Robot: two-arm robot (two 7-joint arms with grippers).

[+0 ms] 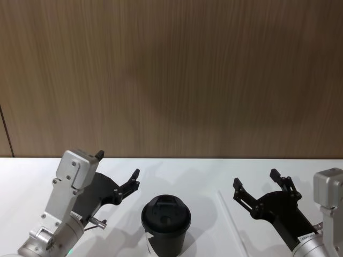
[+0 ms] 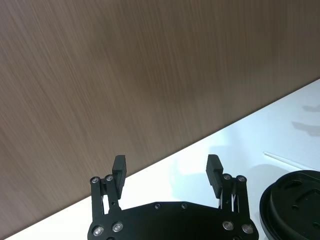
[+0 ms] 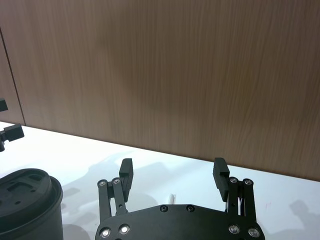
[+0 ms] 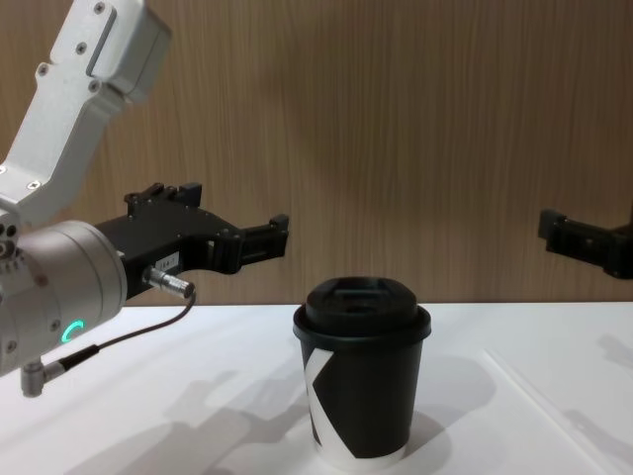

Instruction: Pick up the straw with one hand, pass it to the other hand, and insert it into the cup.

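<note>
Flanking the cup (image 1: pixel 166 217), left gripper (image 1: pixel 118 163) and right gripper (image 1: pixel 255 178) gape wide, empty.

White table (image 1: pixel 32 176) — wood-grain wall (image 1: pixel 171 69) behind, perhaps laminate

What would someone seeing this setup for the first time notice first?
The black lidded cup stands upright in the middle of the white table. On either side of it hover the left gripper and the right gripper, both with fingers open and empty. A thin white straw lies flat on the table to the cup's right.
</note>
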